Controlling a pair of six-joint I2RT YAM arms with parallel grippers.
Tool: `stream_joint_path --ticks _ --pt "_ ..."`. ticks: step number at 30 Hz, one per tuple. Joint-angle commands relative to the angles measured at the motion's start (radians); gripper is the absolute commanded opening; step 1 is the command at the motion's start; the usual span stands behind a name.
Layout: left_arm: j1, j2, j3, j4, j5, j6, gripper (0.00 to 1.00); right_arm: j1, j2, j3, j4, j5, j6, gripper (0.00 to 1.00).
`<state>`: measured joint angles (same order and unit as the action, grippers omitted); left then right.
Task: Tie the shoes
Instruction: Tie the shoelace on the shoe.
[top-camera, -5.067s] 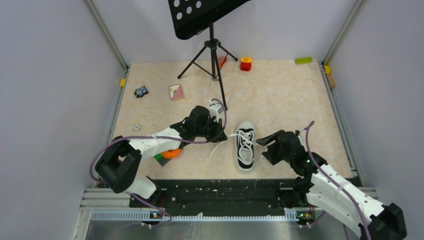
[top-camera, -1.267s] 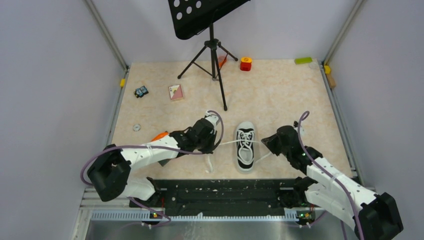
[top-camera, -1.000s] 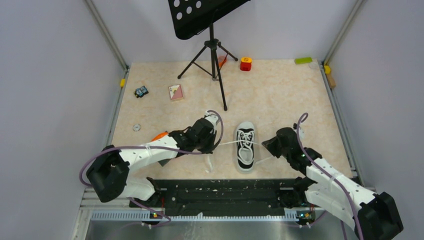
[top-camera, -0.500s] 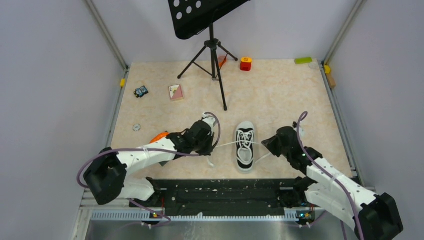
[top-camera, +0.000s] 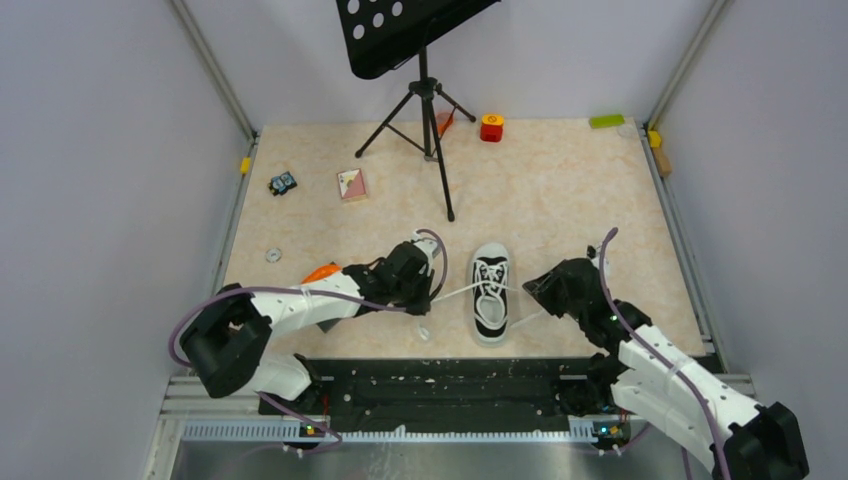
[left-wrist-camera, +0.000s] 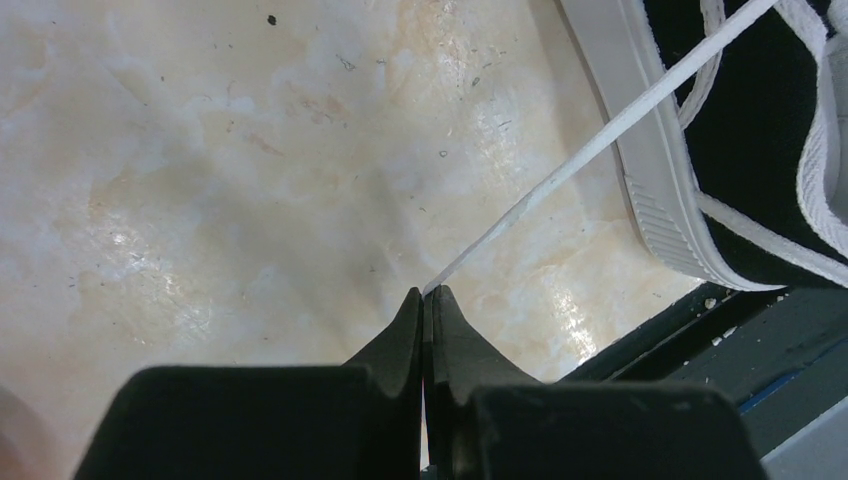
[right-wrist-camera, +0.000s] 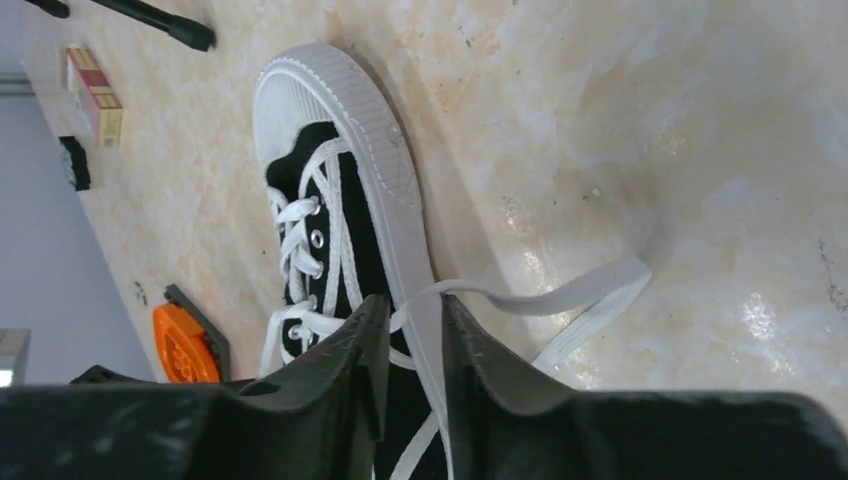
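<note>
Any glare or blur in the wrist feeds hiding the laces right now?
Left wrist: lace sharp, table glare clear of it. Right wrist: fingers dark and soft, lace readable beside table sheen. Top view: even light, lace thin.

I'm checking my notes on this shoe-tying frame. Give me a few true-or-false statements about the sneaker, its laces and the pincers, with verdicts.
1. The left pincer is shut on a white lace. True.
2. The sneaker lies on its side. False: it stands on its sole, toe cap pointing away from the arm bases.
3. That lace runs straight from the left pincer to the sneaker. True.
4. The music stand has a foot resting on the sneaker. False: its feet stand on the table, apart from the sneaker.
5. A lace passes between the right pincer's fingers. True.
</note>
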<state>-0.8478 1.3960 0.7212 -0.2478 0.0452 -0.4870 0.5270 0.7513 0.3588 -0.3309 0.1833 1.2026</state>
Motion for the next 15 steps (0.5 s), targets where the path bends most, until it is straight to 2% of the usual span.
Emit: stream_joint_path --ticks 1,4,7,11,15 --pt "0.006 -0.028 0.053 -0.042 0.041 0.036 0.0 -0.01 -0.084 0.033 -0.048 -0.016 -0.077 0.31" --pt "0.006 -0.024 0.078 -0.061 0.069 0.045 0.0 -0.01 -0.127 0.068 -0.079 -0.058 -0.142 0.43" --pt "0.007 -0.035 0.08 -0.039 0.098 0.033 0.0 -0.01 -0.126 0.13 -0.091 -0.097 -0.255 0.5" --pt "0.007 -0.066 0.082 -0.039 0.082 0.014 0.0 -0.01 -0.015 0.26 -0.039 -0.206 -0.487 0.5" --pt "0.01 -0.075 0.079 -0.039 0.088 -0.001 0.0 0.007 0.177 0.396 0.039 -0.38 -0.829 0.49"
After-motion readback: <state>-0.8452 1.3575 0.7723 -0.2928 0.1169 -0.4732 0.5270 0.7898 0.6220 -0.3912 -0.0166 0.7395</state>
